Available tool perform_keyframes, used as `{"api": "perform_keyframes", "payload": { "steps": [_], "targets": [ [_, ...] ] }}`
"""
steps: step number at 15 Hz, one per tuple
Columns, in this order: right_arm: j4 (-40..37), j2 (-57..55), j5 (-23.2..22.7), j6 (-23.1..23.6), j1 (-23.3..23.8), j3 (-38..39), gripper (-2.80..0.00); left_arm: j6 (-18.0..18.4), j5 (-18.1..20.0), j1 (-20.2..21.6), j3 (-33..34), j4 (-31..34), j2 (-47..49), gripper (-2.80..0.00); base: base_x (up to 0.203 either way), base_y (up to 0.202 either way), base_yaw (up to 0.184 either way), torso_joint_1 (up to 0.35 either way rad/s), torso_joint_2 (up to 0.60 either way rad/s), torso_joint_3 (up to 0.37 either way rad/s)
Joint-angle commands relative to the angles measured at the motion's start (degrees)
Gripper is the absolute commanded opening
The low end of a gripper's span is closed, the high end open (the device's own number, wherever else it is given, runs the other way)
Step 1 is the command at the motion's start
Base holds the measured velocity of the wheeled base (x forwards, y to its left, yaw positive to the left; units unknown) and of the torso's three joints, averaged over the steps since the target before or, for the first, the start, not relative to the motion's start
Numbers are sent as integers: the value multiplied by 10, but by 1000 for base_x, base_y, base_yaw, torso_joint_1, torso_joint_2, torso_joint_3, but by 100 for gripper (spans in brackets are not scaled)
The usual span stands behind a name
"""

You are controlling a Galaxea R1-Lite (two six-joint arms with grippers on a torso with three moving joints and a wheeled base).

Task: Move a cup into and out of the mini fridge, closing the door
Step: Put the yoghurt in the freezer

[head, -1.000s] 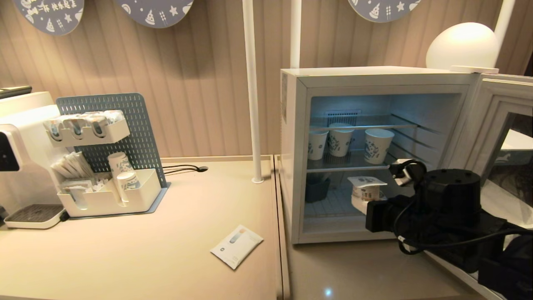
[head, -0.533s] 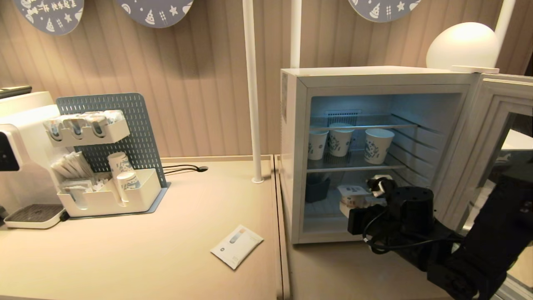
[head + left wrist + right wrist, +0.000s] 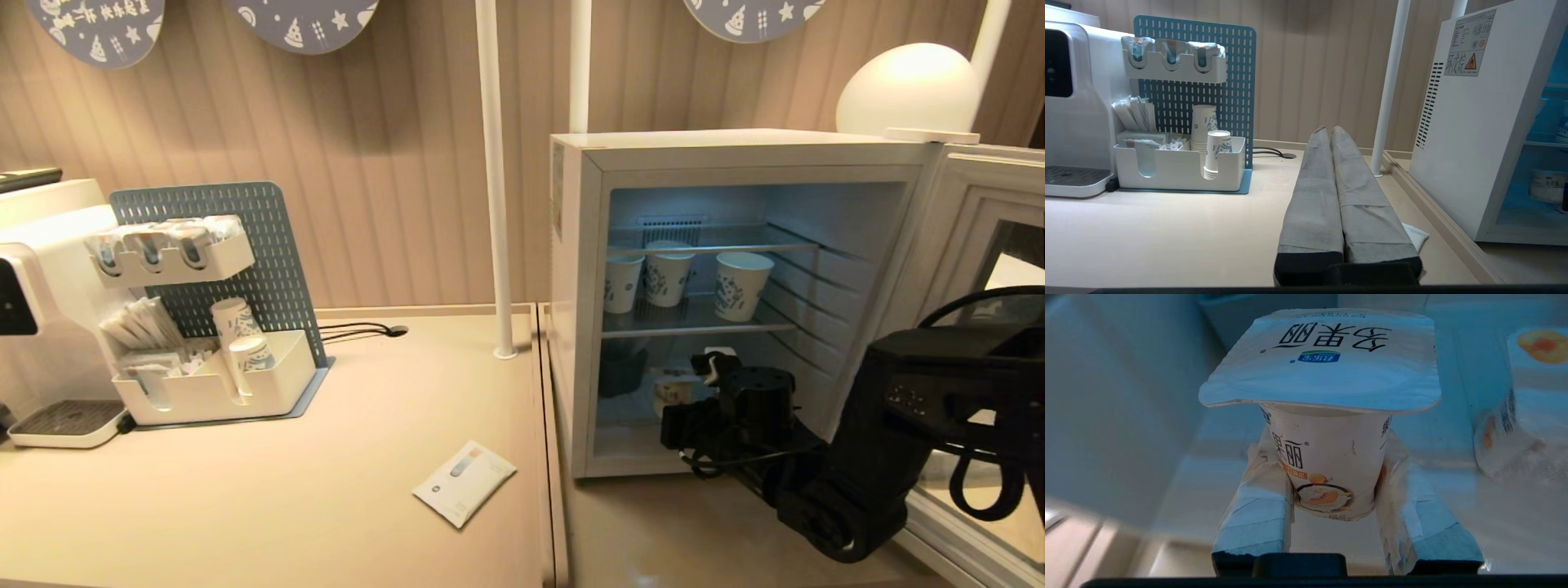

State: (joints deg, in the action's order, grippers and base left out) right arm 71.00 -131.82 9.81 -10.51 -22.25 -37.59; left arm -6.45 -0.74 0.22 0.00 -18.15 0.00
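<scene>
We've got the yogurt cup (image 3: 1327,457) pinched in our right gripper (image 3: 1333,490), low inside the mini fridge (image 3: 575,310), near its front edge. Bump a 2nd cup (image 3: 1515,404) & it tips.

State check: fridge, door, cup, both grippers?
mini fridge: open, interior lit
door: swung wide open
yogurt cup: sealed, upright, held inside the fridge's lower compartment
right gripper: shut on the yogurt cup
left gripper: shut, empty, parked over the counter
</scene>
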Motion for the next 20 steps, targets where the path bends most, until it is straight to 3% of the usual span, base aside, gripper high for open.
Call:
{"api": "perform_keyframes", "payload": {
  "steps": [1,13,14,20],
  "targets": [
    [4,-28,1,1,3,-19,-280,-1,0,0,23,-1,1,-280,0,0,0,0,0,0],
    [-31,-33,21,33,5,-39,-280,-1,0,0,23,-1,1,-280,0,0,0,0,0,0],
    [-29,-34,27,36,5,-41,0,-1,0,0,23,-1,1,-280,0,0,0,0,0,0],
    [-32,-33,25,37,7,-48,0,0,0,0,23,-1,1,-280,0,0,0,0,0,0]
  ]
}}
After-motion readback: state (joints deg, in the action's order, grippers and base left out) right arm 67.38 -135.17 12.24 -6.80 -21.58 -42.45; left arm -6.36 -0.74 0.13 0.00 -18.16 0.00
